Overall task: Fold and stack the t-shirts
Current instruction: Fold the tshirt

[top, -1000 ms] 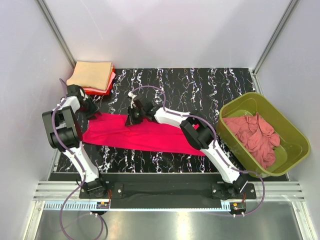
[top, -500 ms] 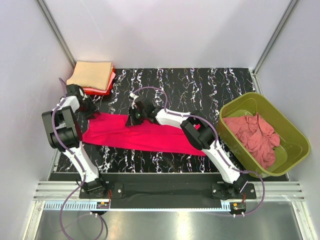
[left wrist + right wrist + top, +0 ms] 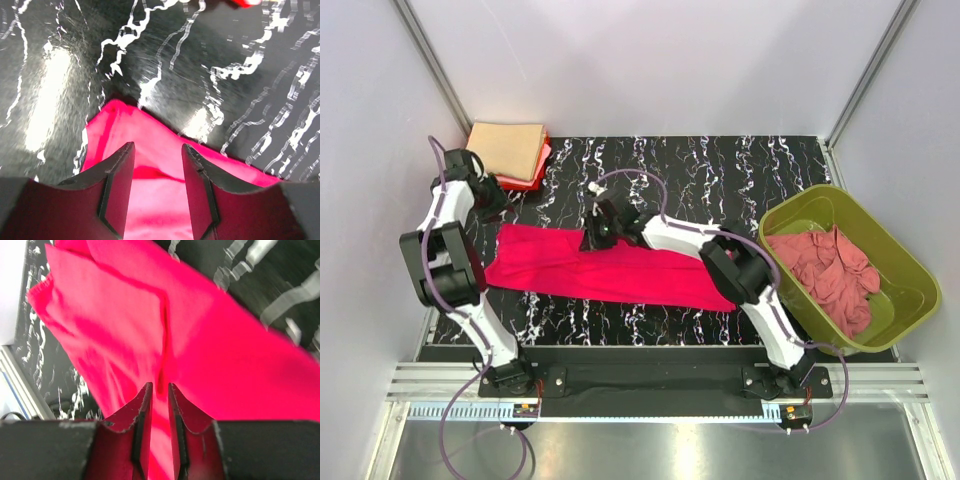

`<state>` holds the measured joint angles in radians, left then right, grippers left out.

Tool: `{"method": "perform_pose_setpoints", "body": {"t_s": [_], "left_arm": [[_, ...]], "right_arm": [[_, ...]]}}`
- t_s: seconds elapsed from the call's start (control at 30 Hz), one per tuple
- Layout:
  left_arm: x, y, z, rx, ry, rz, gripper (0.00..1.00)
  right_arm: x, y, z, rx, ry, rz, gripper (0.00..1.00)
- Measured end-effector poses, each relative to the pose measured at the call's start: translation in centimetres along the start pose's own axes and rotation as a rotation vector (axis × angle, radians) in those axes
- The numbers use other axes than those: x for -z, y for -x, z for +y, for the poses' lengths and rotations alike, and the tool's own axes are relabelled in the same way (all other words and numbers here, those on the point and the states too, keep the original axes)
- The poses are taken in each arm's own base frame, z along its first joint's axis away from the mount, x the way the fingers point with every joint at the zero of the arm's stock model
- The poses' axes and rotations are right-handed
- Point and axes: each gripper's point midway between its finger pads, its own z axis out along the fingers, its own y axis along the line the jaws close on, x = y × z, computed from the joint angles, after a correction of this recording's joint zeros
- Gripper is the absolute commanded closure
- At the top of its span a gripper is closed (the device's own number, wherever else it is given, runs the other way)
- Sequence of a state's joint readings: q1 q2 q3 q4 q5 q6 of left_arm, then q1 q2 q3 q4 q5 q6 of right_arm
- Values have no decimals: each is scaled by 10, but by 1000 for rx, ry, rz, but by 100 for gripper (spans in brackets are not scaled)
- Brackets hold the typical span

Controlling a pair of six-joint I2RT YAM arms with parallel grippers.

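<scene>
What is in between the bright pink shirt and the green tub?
In the top view, the right arm crosses a narrow strip of black marbled table between the crimson shirt and the green tub.

The crimson-pink t-shirt (image 3: 600, 268) is soft, matt cloth, lying in shallow creases. The table (image 3: 720, 180) has a smooth, glossy black top veined with white like marble, and it throws bright glare in the left wrist view. The tub (image 3: 910, 270) is smooth olive plastic with a slight sheen, and the dusty rose t-shirt (image 3: 825, 270) in it is crumpled matt cloth. The folded tan t-shirt (image 3: 503, 150) looks equally soft and dull. The left claw (image 3: 158, 147) and right claw (image 3: 159, 386) have dark, matt plastic fingers that faintly catch the pink. The front rails (image 3: 650, 380) are brushed metal.
</scene>
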<state>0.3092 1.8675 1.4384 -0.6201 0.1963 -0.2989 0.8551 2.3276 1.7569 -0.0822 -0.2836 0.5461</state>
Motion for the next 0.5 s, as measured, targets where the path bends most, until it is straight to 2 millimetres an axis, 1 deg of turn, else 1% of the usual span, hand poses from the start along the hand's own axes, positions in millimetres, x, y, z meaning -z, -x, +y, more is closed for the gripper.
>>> {"method": "perform_pose_setpoints", "body": {"t_s": [0.1,0.13,0.23,0.33,0.37,0.43,0.5], "left_arm": [[20,1,-15,-37,-10,-36,53],[27,-1,-24,-56,-25,-52,53],[39,-27,-48,-112,-64,-45,53],[37,-58,-65,-143,-103,3,53],[34,-69,-67,-141,-111,27,54],[26,-86,-64,-122,-114,62,54],[20,-106,-56,-100,-96,107,54]], "right_arm": [[34,-3,-3,-2,-65,-15,74],[45,-5,-4,-4,-82,-16,74],[79,-12,-13,-13,-162,-24,75],[104,-15,-30,-26,-253,-34,75],[111,-17,-36,-30,-279,-33,75],[126,-22,-56,-45,-349,-32,75],[138,-27,-80,-63,-430,-32,78]]}}
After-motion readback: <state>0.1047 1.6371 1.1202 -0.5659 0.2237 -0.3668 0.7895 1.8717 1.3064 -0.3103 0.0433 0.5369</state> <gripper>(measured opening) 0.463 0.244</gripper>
